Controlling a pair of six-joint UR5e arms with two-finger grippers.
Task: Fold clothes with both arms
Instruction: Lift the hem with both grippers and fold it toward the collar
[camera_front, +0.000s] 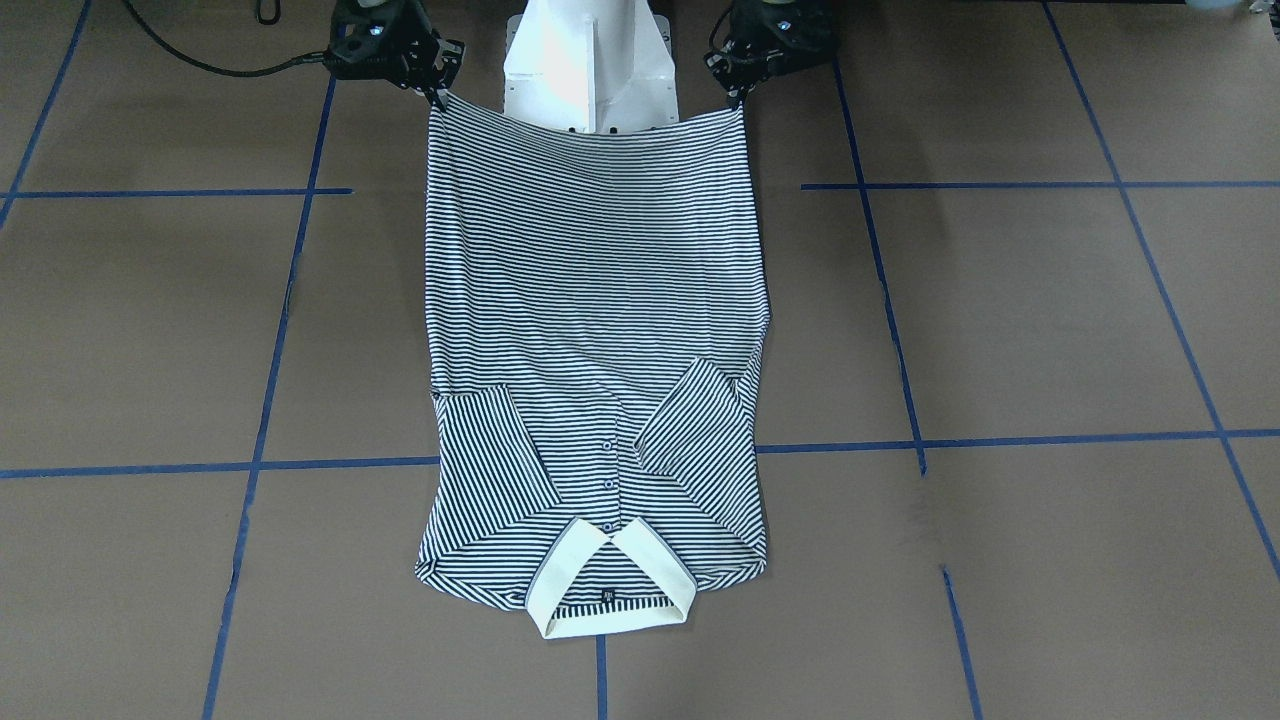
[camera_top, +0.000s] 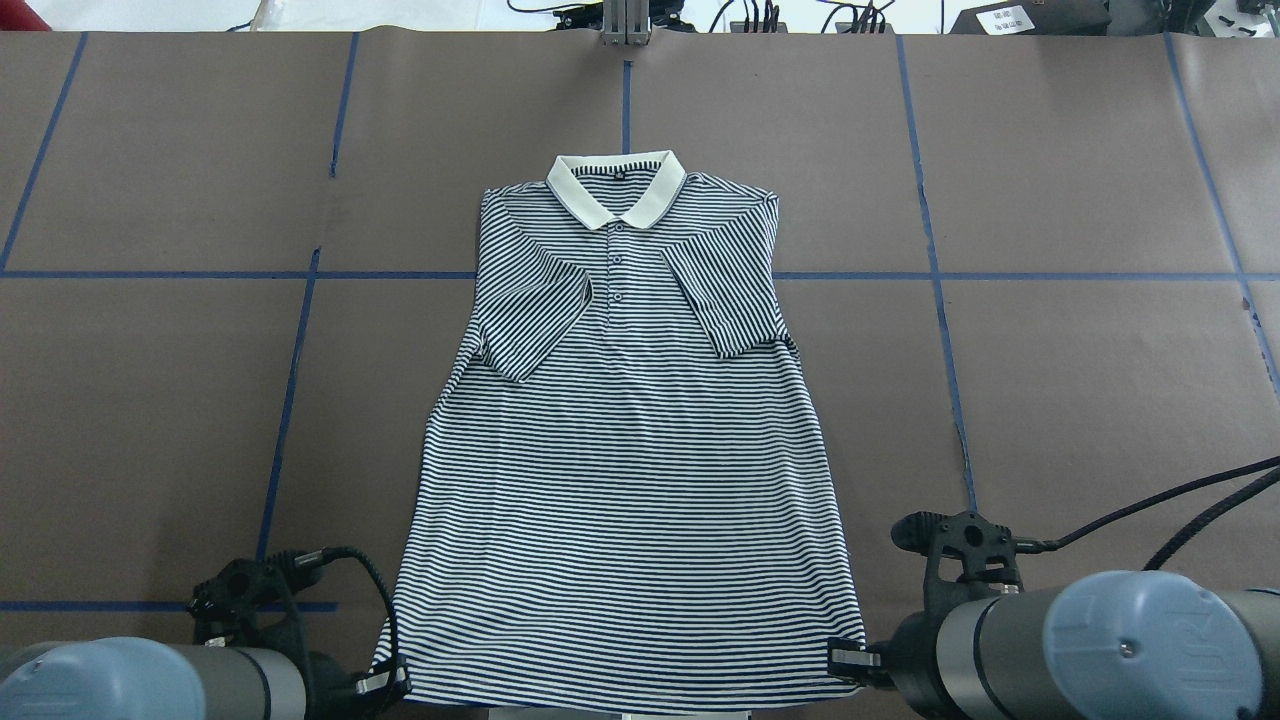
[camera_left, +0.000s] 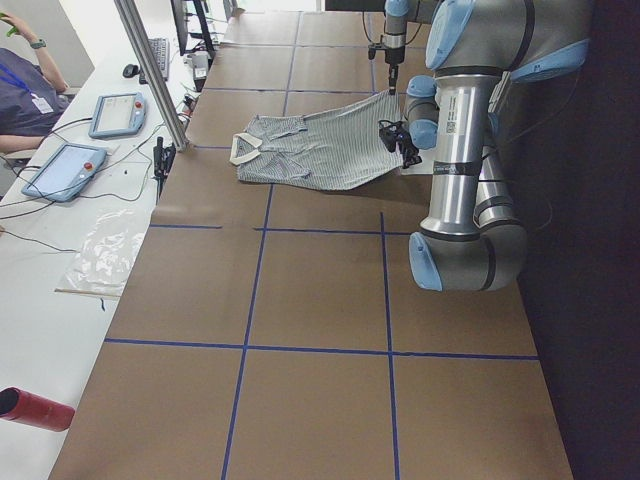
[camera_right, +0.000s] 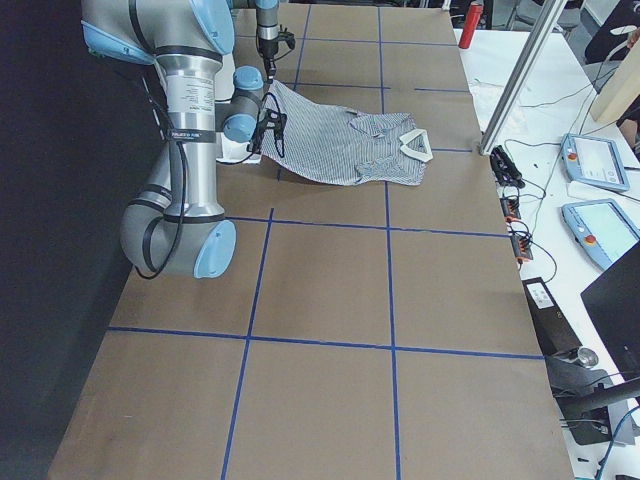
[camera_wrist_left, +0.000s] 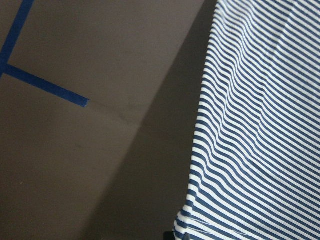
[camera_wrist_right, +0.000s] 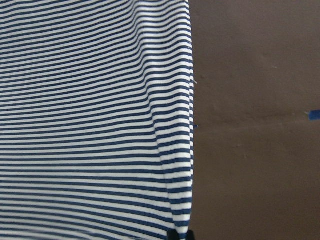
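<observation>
1. The polo shirt (camera_top: 620, 450) lies face up on the table (camera_top: 1050, 400) and stretches away from both hands. Its cream collar (camera_top: 615, 190) is at the end farthest from them. Both sleeves (camera_top: 525, 320) are folded inward over the chest, which leaves the body as one narrow strip.
2. The left hand (camera_top: 385, 683) is closed to a thin pinch on the hem corner on its own side. The right hand (camera_top: 845, 660) pinches the opposite corner in the same way. Neither hand holds anything else.
3. The hem (camera_front: 590, 140) is stretched between the two hands and raised off the table. In the side views the cloth slopes down from the hands to the collar end, which rests flat. Holding the corners level and wide apart probably keeps that edge straight and free of bunching, ready to be carried over.
4. Both arms are tucked close to the robot's base with their forearms low. The wrists are turned so that the fingers point almost straight down. Each wrist camera looks down a side edge of the shirt.
5. The step in hand appears to be the lengthwise fold, hem towards collar. It would need both hands to travel together, because uneven travel could skew the fold and so thin a pinch could slip.
</observation>
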